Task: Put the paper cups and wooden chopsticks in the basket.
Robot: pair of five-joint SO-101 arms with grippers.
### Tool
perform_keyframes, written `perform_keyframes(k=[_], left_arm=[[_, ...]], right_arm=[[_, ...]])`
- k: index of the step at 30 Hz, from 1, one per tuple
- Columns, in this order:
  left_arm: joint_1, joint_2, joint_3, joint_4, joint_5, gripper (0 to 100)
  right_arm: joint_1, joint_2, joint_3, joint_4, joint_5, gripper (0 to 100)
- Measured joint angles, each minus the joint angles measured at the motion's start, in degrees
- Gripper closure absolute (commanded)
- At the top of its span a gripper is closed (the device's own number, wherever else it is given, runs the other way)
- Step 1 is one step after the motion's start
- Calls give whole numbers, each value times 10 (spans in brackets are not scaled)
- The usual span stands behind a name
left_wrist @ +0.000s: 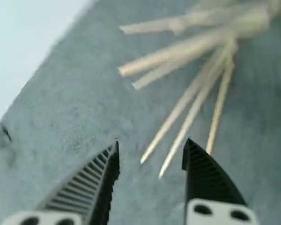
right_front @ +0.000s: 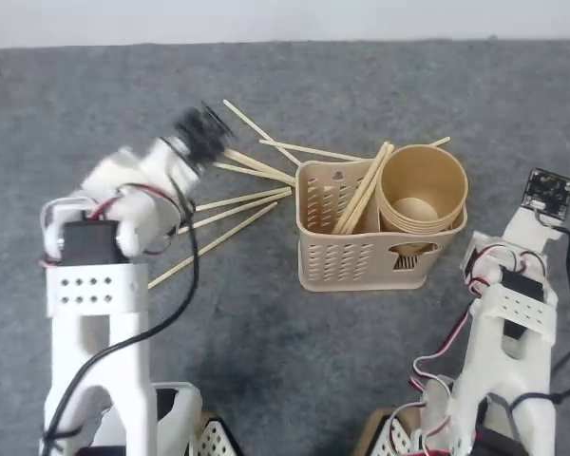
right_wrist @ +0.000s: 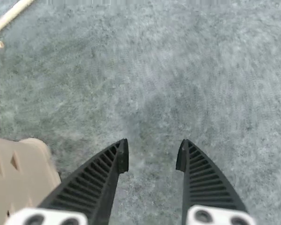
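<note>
A beige slotted basket [right_front: 334,255] stands mid-table, holding stacked paper cups [right_front: 423,190] and a few wooden chopsticks [right_front: 364,190] leaning in its left compartment. Several loose chopsticks [right_front: 237,204] fan out on the grey mat left of the basket. My left gripper [right_front: 206,128] hovers above their far ends. In the left wrist view it is open [left_wrist: 152,145], with the chopstick tips [left_wrist: 192,103] just beyond its fingers and nothing between them. My right gripper [right_wrist: 153,143] is open over bare mat beside the basket's corner [right_wrist: 18,178].
The grey mat [right_front: 266,361] covers the table, with a pale wall strip at the far edge. The right arm's body [right_front: 513,313] stands right of the basket. Two chopstick ends [right_wrist: 7,16] poke out past the basket in the right wrist view.
</note>
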Motion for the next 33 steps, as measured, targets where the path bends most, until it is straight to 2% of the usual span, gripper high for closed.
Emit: perform_keyframes(k=[2, 7, 12, 22, 26, 29, 33], left_arm=[[2, 0, 44, -27, -30, 791], [7, 34, 156, -135, -42, 791], [8, 155, 168, -184, -44, 791], [10, 368, 76, -193, -44, 791], [8, 414, 45, -192, -44, 849], [9, 433, 18, -156, -44, 890], [12, 478, -36, -96, -44, 898]], right_arm=[[-1, 0, 0, -1, 2, 822], [-1, 0, 0, -1, 4, 822], [-1, 0, 0, -1, 4, 822], [-1, 0, 0, -1, 4, 822], [-1, 0, 0, -1, 4, 822], [-1, 0, 0, -1, 4, 822], [-1, 0, 0, -1, 4, 822]])
